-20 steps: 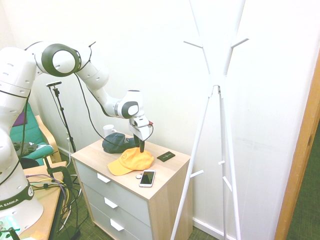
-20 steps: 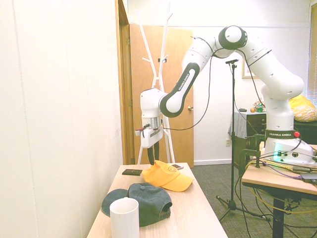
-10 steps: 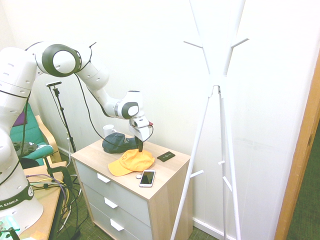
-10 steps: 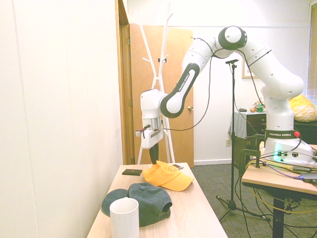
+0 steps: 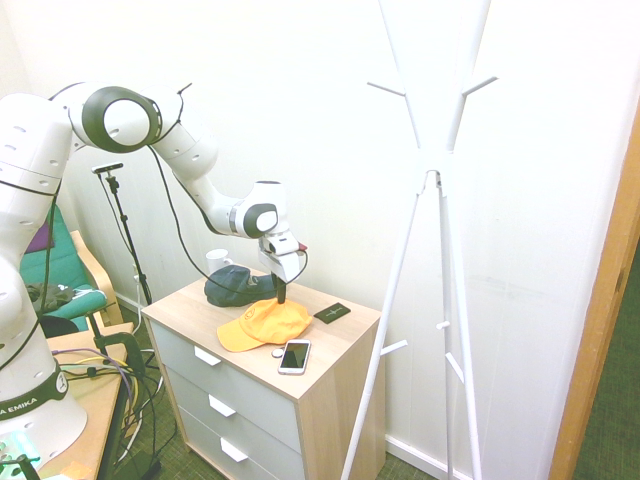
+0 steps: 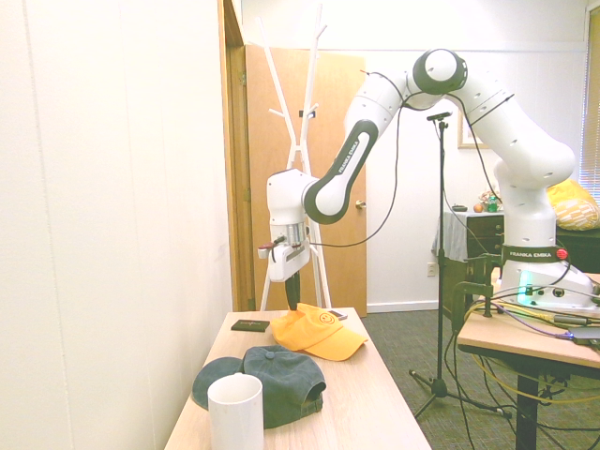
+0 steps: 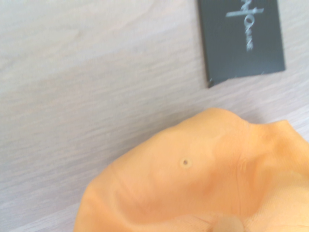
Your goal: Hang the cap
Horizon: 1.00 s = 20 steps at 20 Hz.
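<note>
Cap (image 5: 262,322) yellow-orange, resting on table (image 5: 330,342), crown pinched at rear by clenched end effector (image 5: 282,297) pointing straight down, black card (image 5: 332,313) just beside, navy cap (image 6: 272,371) behind, phone (image 5: 294,356) near brim, white coat stand (image 5: 430,180) well apart.

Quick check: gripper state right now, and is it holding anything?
Gripper: closed on the back of the yellow cap, which lies on the dresser top.

White walls, white coat stand (image 5: 437,190) near a light-wood dresser (image 5: 285,395) with 3 drawers, wooden door (image 6: 323,178), green carpet (image 6: 408,352), green chair (image 5: 60,275), perhaps a window at far right.
</note>
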Tool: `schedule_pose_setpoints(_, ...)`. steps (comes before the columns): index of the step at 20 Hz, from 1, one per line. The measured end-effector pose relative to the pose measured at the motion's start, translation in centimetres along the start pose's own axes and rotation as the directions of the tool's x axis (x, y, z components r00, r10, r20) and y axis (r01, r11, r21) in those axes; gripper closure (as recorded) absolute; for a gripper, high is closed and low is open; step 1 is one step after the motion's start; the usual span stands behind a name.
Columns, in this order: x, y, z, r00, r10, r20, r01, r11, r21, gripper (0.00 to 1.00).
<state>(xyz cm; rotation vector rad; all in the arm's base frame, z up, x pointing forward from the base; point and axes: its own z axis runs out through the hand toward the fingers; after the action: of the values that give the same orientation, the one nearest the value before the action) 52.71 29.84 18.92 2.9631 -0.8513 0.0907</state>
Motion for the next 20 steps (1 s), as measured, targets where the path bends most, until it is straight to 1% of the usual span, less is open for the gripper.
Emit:
schedule_pose_setpoints(2,0.4,0.4,-1.7,0.999,-0.008,-0.031,0.007,1.000,-0.020,1.00)
schedule_pose_setpoints(4,0.6,1.0,-3.4,0.997,-0.032,-0.073,0.028,0.998,-0.061,1.00)
schedule_pose_setpoints(6,0.4,1.7,-4.7,0.990,-0.069,-0.126,0.054,0.991,-0.119,1.00)
schedule_pose_setpoints(8,0.5,2.6,-5.9,0.974,-0.113,-0.199,0.074,0.979,-0.192,1.00)
schedule_pose_setpoints(11,1.1,4.5,-8.0,0.936,-0.176,-0.306,0.079,0.950,-0.303,1.00)
schedule_pose_setpoints(14,2.1,6.5,-10.7,0.896,-0.227,-0.381,0.063,0.915,-0.398,1.00)
schedule_pose_setpoints(18,3.6,8.7,-16.0,0.823,-0.296,-0.485,0.009,0.860,-0.510,1.00)
schedule_pose_setpoints(20,4.8,10.0,-18.7,0.789,-0.333,-0.517,-0.012,0.832,-0.555,1.00)
